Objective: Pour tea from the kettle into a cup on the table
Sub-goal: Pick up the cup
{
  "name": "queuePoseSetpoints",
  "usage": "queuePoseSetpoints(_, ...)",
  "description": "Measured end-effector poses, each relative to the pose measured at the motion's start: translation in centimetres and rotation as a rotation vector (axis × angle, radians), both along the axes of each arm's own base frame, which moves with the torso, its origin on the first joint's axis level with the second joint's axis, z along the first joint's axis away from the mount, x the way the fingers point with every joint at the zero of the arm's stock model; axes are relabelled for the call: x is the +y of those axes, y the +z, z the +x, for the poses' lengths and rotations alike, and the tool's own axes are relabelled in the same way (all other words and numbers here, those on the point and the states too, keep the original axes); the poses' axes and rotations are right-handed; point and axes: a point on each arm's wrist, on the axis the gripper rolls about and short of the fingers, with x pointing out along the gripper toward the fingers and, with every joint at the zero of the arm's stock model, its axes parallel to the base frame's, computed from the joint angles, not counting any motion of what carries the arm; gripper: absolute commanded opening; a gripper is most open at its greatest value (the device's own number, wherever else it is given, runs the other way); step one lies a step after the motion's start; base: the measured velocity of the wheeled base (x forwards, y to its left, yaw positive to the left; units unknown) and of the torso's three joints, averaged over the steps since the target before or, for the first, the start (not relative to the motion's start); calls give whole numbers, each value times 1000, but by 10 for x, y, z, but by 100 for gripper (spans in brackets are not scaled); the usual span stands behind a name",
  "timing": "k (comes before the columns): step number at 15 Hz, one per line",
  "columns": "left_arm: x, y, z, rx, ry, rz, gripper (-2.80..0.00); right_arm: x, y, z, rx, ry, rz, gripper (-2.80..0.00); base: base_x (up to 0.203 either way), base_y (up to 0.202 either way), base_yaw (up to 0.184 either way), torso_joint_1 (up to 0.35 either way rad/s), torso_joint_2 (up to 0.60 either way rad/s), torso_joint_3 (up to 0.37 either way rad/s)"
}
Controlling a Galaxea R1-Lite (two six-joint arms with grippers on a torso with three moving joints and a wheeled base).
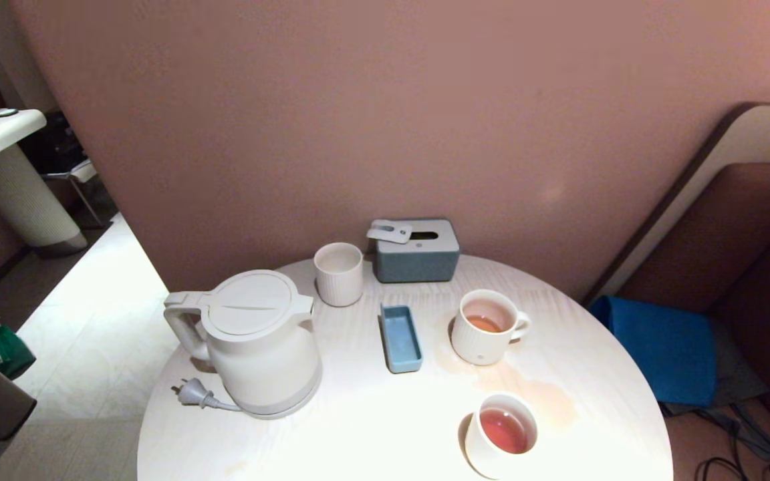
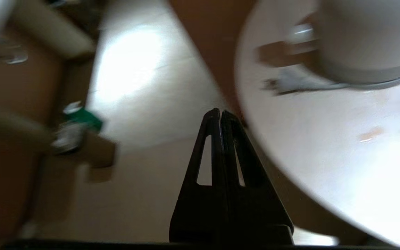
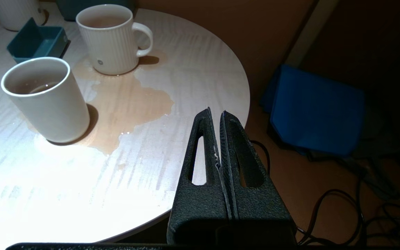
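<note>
With tea (image 1: 484,324) in the cup (image 1: 485,327) and the kettle (image 1: 258,344) set down beyond it, the left pincer (image 2: 221,113), pressed together and empty, seems finished.

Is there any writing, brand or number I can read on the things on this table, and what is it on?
No text can be read anywhere.
Ribbed mug: a small round dark mark near its base, too small to read.
Grey tissue box: a tiny round emblem on the top, too small to read.
Kettle, plain cup, ribbed tumbler and blue tray: no lettering shows.
</note>
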Motion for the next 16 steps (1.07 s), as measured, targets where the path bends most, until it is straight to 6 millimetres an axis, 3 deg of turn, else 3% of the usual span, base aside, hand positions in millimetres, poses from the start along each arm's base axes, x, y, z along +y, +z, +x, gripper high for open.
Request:
queuePoseSetpoints(4,3,2,-43,-47,137,56,-280,0,0,0,0,0,0,-280,0,0,0,0,0,0)
queuePoseSetpoints(9,-2,-21,-70,-210,-79,-154,-280,0,0,0,0,0,0,-280,0,0,0,0,0,0)
queuePoseSetpoints(11,-3,-32,-71,-223,-95,-289,-280,0,0,0,0,0,0,-280,0,0,0,0,0,0)
queuePoseSetpoints(16,-3,-67,-56,-204,-120,-300,-280,0,0,0,0,0,0,-280,0,0,0,0,0,0)
